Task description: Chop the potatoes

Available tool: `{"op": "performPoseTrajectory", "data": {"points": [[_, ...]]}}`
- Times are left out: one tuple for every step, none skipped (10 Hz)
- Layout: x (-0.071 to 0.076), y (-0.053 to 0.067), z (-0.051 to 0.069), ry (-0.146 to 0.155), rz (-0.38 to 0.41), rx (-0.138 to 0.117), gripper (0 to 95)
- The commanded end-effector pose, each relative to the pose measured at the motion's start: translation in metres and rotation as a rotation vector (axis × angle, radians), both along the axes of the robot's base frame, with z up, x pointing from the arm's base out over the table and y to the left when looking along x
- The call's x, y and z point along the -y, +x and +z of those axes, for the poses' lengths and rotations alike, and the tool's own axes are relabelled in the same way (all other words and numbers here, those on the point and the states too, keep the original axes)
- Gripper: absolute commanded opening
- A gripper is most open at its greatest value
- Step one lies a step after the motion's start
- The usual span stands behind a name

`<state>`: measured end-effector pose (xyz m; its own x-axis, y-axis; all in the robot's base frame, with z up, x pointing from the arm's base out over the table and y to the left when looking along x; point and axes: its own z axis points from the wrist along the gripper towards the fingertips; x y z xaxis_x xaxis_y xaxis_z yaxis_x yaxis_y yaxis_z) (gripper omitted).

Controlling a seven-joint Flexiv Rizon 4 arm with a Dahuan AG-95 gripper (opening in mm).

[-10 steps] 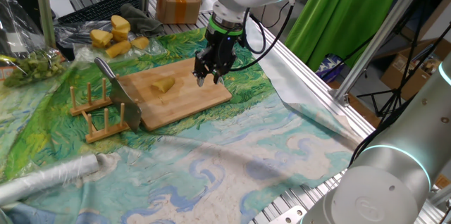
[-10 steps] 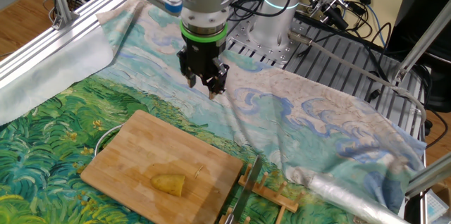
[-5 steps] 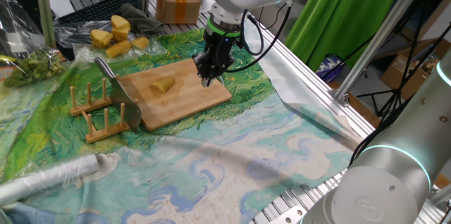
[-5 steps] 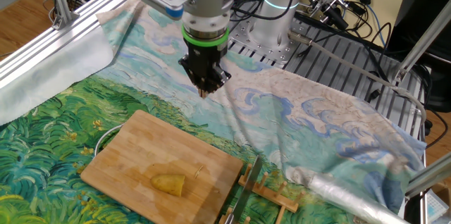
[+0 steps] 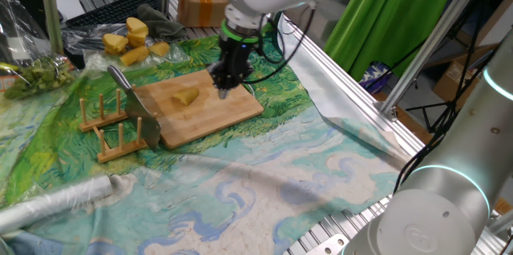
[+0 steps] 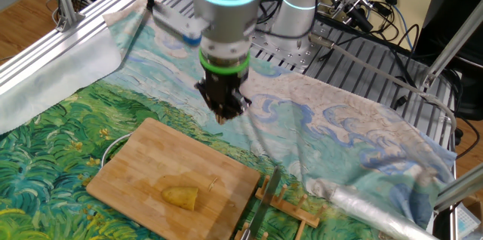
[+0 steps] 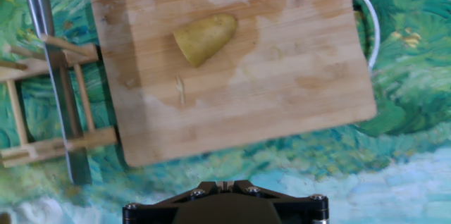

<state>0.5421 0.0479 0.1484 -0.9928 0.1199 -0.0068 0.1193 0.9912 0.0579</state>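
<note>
A knife (image 5: 135, 104) leans in a wooden rack (image 5: 112, 131) on the left. Beside it, the potato (image 5: 187, 96) lies on the board (image 5: 204, 107). The pincer (image 5: 224, 88), jaws pinched together and seemingly empty, hangs above the board's right edge.

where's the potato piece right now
The potato piece lies alone on the wooden cutting board; in the hand view it sits toward the board's upper left, on the side nearer the knife resting in its wooden rack.
</note>
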Motion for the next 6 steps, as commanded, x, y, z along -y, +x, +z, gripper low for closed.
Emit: {"op": "performPoseTrajectory", "data": {"points": [[-0.012, 0.018, -0.003, -0.004, 0.003, -0.002, 0.0], [-0.017, 0.026, -0.004, -0.007, 0.007, -0.001, 0.0], [-0.024, 0.036, -0.005, -0.007, 0.011, -0.002, 0.0], [-0.028, 0.041, -0.006, -0.007, 0.009, -0.002, 0.0], [-0.033, 0.049, -0.009, -0.007, 0.004, -0.003, 0.0], [-0.037, 0.054, -0.011, -0.007, 0.000, -0.002, 0.0]]}}
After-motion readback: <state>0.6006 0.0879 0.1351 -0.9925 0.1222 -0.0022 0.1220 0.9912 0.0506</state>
